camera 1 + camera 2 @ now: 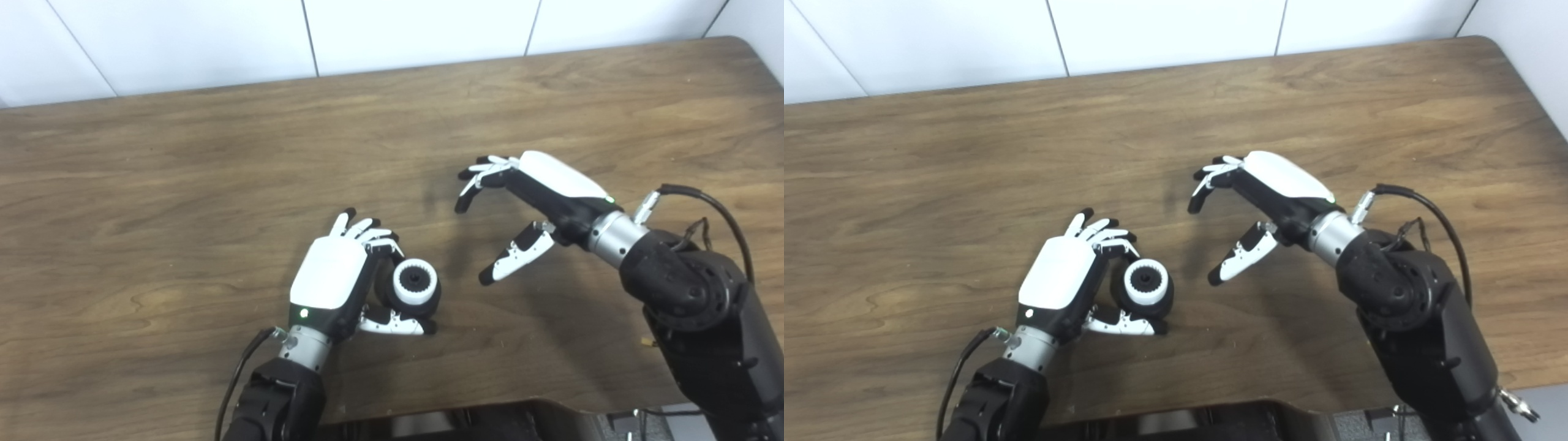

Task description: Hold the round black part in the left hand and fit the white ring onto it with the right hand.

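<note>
A: Where's your round black part (429, 301)?
B: Clasped in your left hand (334, 275) on the worktop (184, 184), white ring (414, 282) seated on it.
A: Right hand (539, 196)?
B: Released, fingers spread, just beside it

Brown wooden table (184, 171) — white panelled wall (184, 43)

The place looks like a robot lab or test room. A plain wooden table (184, 159) stands against a bare white panelled wall (184, 43), and exposed cables (704, 202) run along the robot's arms.
</note>
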`<state>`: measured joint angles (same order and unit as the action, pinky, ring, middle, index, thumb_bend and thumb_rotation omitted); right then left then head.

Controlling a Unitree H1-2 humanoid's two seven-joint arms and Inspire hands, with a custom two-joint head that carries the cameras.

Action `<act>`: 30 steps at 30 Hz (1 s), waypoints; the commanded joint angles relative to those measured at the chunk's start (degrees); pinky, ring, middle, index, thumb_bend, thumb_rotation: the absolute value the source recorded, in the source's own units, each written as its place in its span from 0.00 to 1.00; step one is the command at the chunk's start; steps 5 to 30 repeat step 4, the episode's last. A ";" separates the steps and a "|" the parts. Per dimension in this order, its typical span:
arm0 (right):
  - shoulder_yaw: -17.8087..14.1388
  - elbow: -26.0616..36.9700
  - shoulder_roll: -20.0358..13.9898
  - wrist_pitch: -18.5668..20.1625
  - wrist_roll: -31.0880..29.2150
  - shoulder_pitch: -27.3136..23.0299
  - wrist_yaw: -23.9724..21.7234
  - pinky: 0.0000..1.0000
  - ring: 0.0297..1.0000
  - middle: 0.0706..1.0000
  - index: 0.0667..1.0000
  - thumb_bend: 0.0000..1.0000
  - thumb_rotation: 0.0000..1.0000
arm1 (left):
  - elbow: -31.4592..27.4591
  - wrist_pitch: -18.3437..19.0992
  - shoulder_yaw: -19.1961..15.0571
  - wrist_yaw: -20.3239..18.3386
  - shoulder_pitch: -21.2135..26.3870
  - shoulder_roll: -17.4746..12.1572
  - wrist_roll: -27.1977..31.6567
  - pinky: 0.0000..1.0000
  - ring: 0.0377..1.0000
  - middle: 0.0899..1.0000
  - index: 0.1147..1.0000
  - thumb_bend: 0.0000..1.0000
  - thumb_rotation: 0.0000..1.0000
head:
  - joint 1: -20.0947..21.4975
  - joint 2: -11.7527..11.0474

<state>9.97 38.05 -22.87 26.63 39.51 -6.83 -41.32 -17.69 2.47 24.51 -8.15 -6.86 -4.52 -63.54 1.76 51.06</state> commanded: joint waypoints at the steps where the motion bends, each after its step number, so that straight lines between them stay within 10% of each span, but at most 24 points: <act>1: -1.04 2.25 0.09 0.19 -0.15 -1.62 0.05 1.00 0.96 0.87 0.61 1.00 0.17 | -1.63 0.35 -0.24 0.41 1.11 0.17 -0.47 1.00 0.89 0.76 0.43 0.52 0.07 | 0.05 0.05; 30: -1.11 2.08 0.41 0.18 -0.05 -1.41 0.18 1.00 0.96 0.86 0.61 1.00 0.17 | -1.79 0.72 -0.29 0.20 1.21 0.02 -1.06 1.00 0.88 0.76 0.43 0.52 0.07 | -0.07 -0.14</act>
